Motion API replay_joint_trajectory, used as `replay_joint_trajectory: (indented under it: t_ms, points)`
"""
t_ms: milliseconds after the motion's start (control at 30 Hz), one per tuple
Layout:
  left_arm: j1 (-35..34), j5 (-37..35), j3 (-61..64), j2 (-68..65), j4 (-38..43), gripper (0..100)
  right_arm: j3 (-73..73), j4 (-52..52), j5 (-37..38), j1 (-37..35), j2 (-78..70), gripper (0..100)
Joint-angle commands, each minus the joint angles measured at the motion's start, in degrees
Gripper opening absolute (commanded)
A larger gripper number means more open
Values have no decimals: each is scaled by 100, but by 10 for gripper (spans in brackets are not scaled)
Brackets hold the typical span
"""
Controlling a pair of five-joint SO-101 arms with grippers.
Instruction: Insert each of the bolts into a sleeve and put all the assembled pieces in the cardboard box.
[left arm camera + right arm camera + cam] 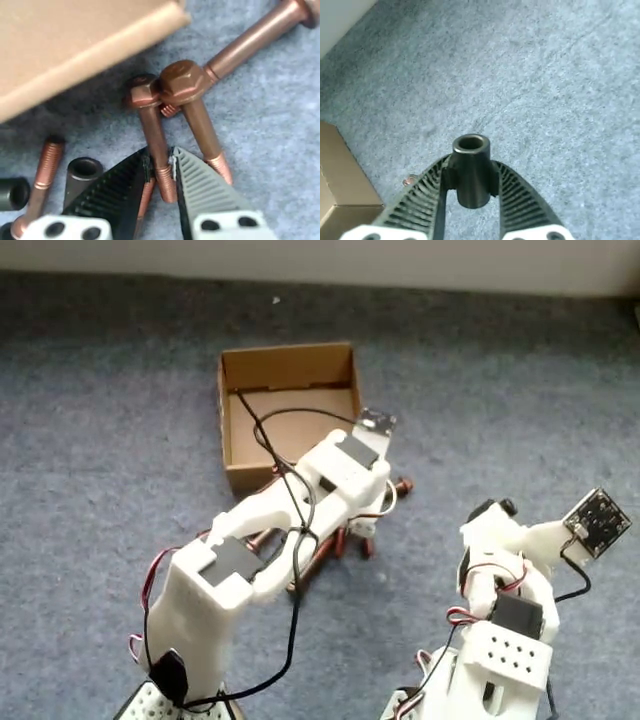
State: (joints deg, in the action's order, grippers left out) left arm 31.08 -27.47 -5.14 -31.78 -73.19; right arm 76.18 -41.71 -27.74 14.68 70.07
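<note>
Several copper bolts lie on the grey carpet in front of the cardboard box (238, 425). My left gripper (161, 154) is shut on the threaded shank of one bolt (152, 127), whose hex head touches the head of a second bolt (192, 100). A third bolt (257, 37) lies beyond them and a fourth (46, 167) off to the side. Two loose black sleeves (82, 172) (12, 192) rest beside that bolt. My right gripper (470, 167) is shut on a black sleeve (471, 165), held upright with its open bore facing the camera, above bare carpet.
The box's outer wall (75, 45) stands right next to the bolts. A box corner (340, 185) is near the right gripper. The left arm (280, 520) stretches over the bolt pile (340, 540); the right arm (510, 580) stays at the lower right.
</note>
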Motion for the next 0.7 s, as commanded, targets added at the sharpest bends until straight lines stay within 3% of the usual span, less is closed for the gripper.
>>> replay_joint_trajectory:
  t_ms: [0,133,367,667]
  points:
    - [-180,-18,-40,171,44,175,-57,110,-26,31,119,5]
    - [-268,-53,-154,145,44,264,-57,110,-26,31,119,5]
    - [-602,-18,-391,110,185,191,-57,110,-18,-171,127,5]
    - [-549,-9,-382,110,378,134,-57,110,-18,-171,127,5]
